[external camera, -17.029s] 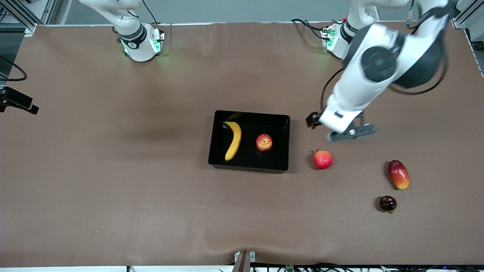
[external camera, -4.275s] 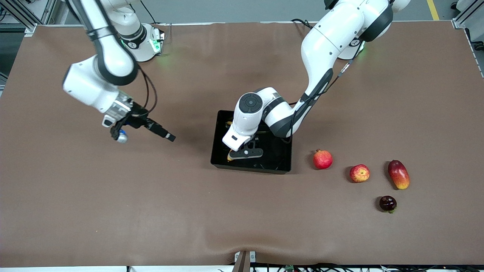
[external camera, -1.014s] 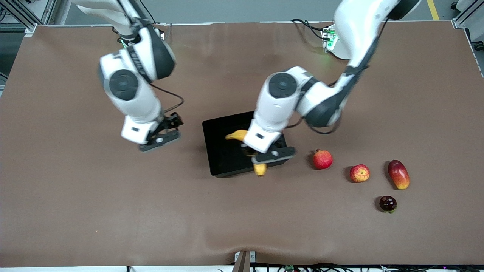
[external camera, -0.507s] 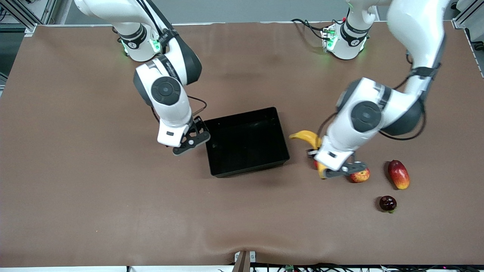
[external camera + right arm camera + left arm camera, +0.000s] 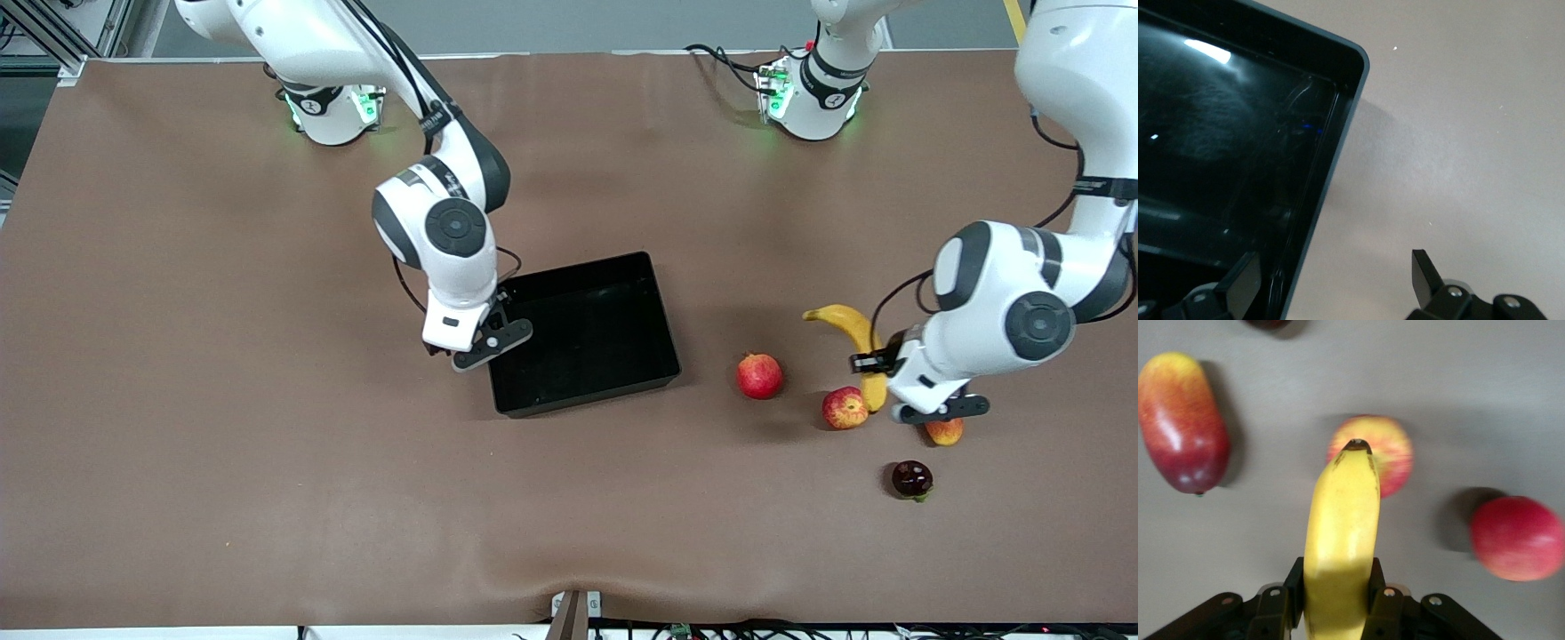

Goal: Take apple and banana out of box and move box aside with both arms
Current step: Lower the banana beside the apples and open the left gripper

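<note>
1. Since half a second ago the left arm has carried the banana farther toward its own end of the worktop, and the right arm has come to the box.
2. Left claw: it is closed on the banana and holds it in the air over the loose fruits, with the tip above the apple.
3. Right claw: it is open and hovers above the box wall at the right arm's end, its fingers not yet down on either side, as the right wrist view shows.
4. Both fruits are out of the box. The apple lies on the worktop between the pomegranate and the mango. The box is empty and sits turned a little, near the middle.
5. I think the banana is light but soft, so a grip at the thick middle, as now, is kind to it. The box looks stiff, light and glossy, so it may slip. The thin wall is the only good place to hold it, one claw at each end.
6. Around the left claw the place is crowded: apple, mango, pomegranate and a small dark fruit lie close together. The banana needs a free spot, or it could push the apple and make it roll.
</note>
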`<action>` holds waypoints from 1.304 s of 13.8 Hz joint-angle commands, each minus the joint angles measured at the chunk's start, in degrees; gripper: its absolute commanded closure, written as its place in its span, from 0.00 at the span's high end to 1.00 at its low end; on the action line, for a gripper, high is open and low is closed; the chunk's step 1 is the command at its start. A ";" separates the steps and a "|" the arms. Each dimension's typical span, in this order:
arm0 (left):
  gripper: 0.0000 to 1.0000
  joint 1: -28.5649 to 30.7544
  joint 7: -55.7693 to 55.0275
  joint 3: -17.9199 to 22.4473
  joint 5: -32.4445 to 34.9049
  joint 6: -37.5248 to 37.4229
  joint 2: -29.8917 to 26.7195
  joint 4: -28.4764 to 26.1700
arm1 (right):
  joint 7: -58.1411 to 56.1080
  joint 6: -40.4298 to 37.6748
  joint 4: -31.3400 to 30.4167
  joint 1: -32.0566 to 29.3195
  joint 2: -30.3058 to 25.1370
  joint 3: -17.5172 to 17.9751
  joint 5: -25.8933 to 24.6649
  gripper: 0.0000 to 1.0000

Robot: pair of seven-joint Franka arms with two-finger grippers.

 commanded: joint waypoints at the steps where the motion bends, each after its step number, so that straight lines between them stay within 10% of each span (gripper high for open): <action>1: 0.00 3.17 0.93 -1.09 -0.12 7.14 -1.27 -6.67 | 4.73 2.75 1.74 1.09 3.81 -0.37 -4.36 1.00; 5: 0.00 5.89 1.02 -0.65 3.56 11.81 1.80 -7.91 | 12.00 8.99 1.56 2.05 7.68 -0.28 -4.37 1.00; 7: 0.00 6.60 0.93 -0.48 6.19 15.06 3.38 -8.79 | 13.78 10.06 1.47 2.50 7.95 -0.28 -4.11 0.00; 13: 0.00 9.15 1.02 -0.57 14.91 18.59 7.26 -8.71 | 15.90 9.71 1.30 2.41 7.78 -0.28 -3.93 0.00; 14: 0.19 8.89 1.02 -0.57 15.00 18.59 7.35 -8.53 | 15.90 9.62 1.30 2.23 7.69 -0.28 -3.93 0.00; 16: 1.00 8.80 1.10 -0.57 15.00 18.59 7.17 -8.27 | 15.81 9.36 1.30 1.71 7.08 -0.19 -3.84 0.00; 18: 1.00 8.80 1.10 -1.00 15.00 18.51 6.12 -8.01 | 15.11 8.66 1.30 1.36 6.55 -0.10 -3.58 0.00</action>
